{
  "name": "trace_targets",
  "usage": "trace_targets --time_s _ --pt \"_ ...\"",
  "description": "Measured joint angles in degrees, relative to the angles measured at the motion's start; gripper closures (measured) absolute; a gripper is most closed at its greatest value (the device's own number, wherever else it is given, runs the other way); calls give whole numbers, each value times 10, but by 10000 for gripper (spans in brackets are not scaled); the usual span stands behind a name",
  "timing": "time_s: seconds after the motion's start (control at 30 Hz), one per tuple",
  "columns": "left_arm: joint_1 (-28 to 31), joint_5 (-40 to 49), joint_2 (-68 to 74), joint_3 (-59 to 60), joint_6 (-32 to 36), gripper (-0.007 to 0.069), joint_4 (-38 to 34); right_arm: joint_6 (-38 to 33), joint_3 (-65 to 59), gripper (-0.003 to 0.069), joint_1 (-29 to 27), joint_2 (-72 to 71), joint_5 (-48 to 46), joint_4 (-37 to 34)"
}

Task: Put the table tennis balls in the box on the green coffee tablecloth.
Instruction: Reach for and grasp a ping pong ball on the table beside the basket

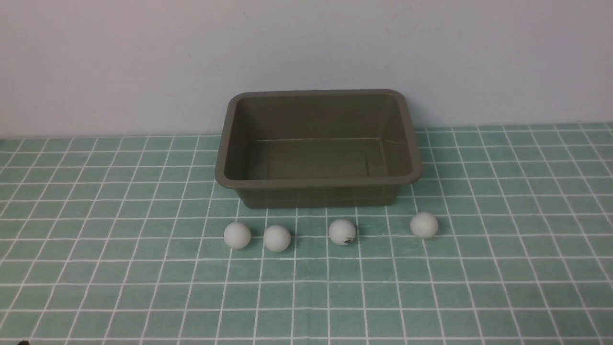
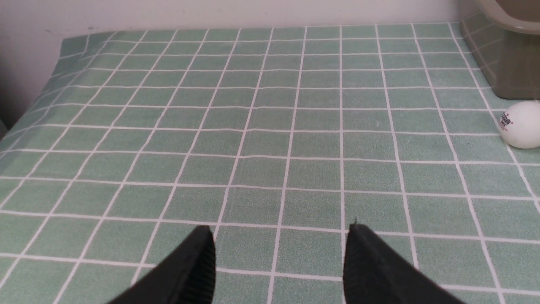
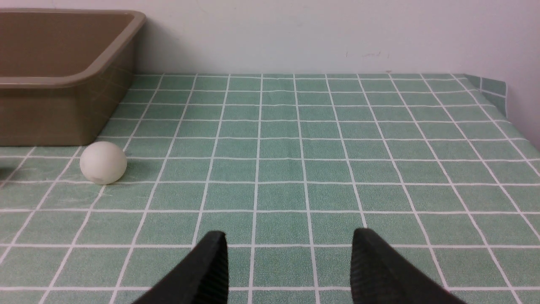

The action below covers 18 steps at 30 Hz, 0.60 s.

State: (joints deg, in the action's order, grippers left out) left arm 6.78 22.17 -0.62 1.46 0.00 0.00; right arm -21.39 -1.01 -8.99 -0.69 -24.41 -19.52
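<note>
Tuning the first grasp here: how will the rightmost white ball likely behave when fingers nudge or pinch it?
The rightmost ball rests loose on the flat tablecloth, so a nudge would probably send it rolling. Small and round, it is likely light and may squirt out of an off-centre pinch.

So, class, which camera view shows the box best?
The front view: the whole box shows, rim, walls and empty inside. The left wrist view catches only one corner; the right wrist view shows one end, cut off.
</note>
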Motion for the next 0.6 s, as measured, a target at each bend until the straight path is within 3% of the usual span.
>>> trace_targets --time_s 0.37,0.6 --pt "0 0 0 0 -3 251 0 2 0 291 0 0 0 -2" --pt "0 0 0 0 0 251 0 21 15 291 0 0 1 -53"
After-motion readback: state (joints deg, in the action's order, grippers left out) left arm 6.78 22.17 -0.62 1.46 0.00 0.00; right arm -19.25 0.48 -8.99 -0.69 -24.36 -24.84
